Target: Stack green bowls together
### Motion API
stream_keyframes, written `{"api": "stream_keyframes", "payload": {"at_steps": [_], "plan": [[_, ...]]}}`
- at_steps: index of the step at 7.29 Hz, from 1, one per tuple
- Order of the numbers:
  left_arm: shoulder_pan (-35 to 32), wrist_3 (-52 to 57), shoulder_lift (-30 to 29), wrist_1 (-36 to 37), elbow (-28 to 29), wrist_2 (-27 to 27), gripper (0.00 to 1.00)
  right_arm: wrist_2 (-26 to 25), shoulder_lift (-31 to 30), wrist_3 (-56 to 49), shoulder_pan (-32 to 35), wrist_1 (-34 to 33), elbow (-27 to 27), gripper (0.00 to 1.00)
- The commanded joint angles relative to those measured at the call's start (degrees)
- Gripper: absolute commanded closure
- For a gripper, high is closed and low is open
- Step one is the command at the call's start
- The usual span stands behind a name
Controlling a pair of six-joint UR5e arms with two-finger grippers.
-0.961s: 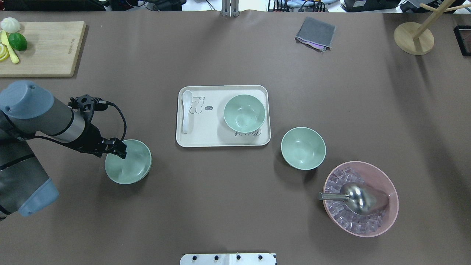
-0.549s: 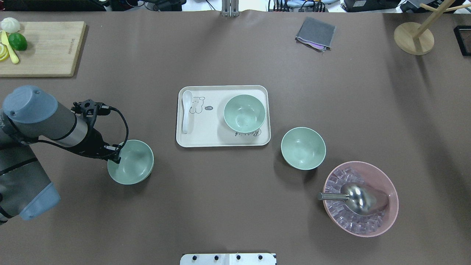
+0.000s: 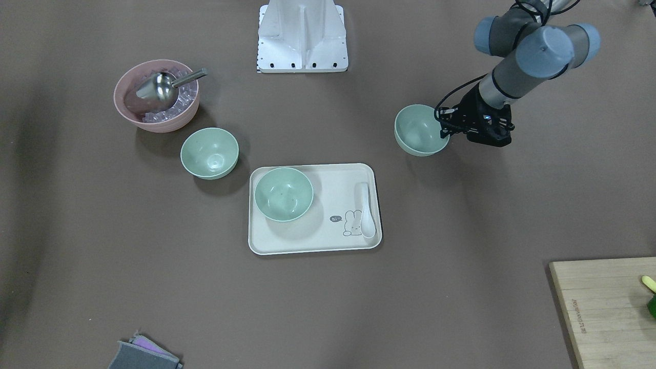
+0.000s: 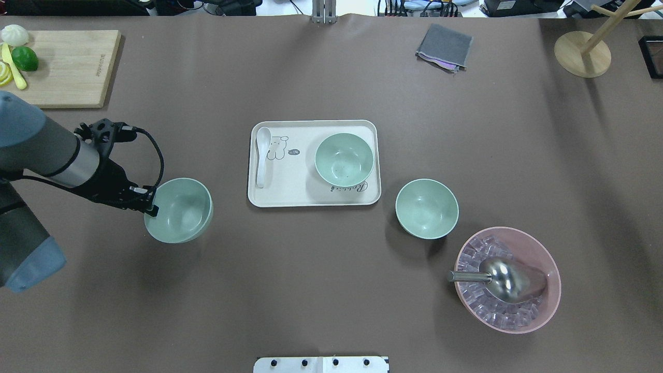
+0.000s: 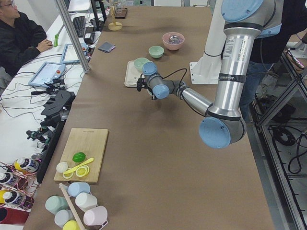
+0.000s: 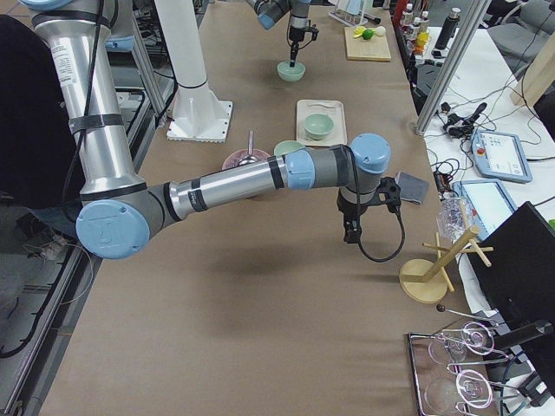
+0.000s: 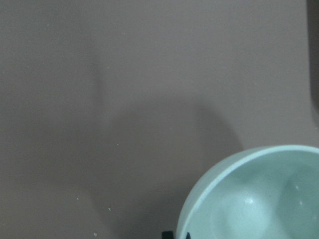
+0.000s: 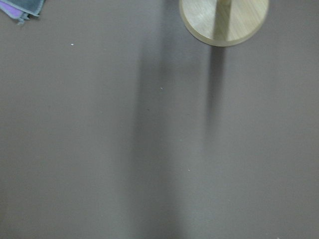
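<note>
Where the counter runs toward its near right corner, a pink bowl [image 4: 546,256] holds clear cubes [image 4: 479,305] and a metal scoop [image 4: 510,280], whose handle pokes over the rim toward the left edge. Just beyond it, and not touching it, the loose bowl [image 4: 427,208] sits upright and empty on the bare counter [image 4: 311,290].

About as far out, but toward the left edge, the held bowl [image 4: 181,211] hangs open side up. It is clear of the surface: in the left wrist view its shadow falls apart from it. The left jaws are clamped on its rim, on the side facing the left edge.

Farther on, mid-counter, a cream tray [image 4: 290,196] carries the tray bowl [image 4: 344,158] at its right end and a white spoon [image 4: 262,155] along its left end, the two apart. Each of the three green bowls stands apart from the others.

By the far left corner a wooden board [image 4: 67,72] bears a lime [image 4: 25,58]. Along the far edge lies a grey cloth [image 4: 445,45], and toward the far right corner stands a wooden stand [image 4: 582,54]. The right jaws hang over bare counter near that stand, pointing down. They show only from the side, but they are wide apart.
</note>
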Motion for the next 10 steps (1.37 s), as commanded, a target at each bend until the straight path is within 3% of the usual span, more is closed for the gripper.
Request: {"api": "stream_keyframes", "payload": {"at_steps": [1,2,3,4,5,6,10], "plan": [[-2.89,0.00,-3.07,0.40,0.83,-2.78,1.00,0.42,7.18,-0.17,-8.41,0.37,-1.55,0.00],[-2.98,-0.08,-4.92,1.27,1.45,-2.69,1.00,0.07,9.84,-0.17,-12.12,4.81,-3.91,0.03],[-3.59,0.00,-6.94,3.81,1.46,-2.60,1.00,-0.02,9.60,-0.08,-14.42,15.12,-7.15,0.09],[-3.68,0.00,-8.35,5.31,1.63,-2.60,1.00,-0.11,10.90,-0.17,-17.49,20.79,-10.14,0.12],[-3.68,0.00,-8.62,5.41,1.81,-2.60,1.00,-0.03,13.09,-0.08,-19.87,21.02,-11.30,0.03],[-3.77,0.00,-9.41,5.94,1.98,-2.60,1.00,0.50,13.29,0.00,-22.24,21.03,-11.23,0.00],[-5.00,-0.08,-10.21,6.47,2.16,-2.86,1.00,2.61,16.46,5.87,-32.44,21.72,-12.28,0.00]]}}
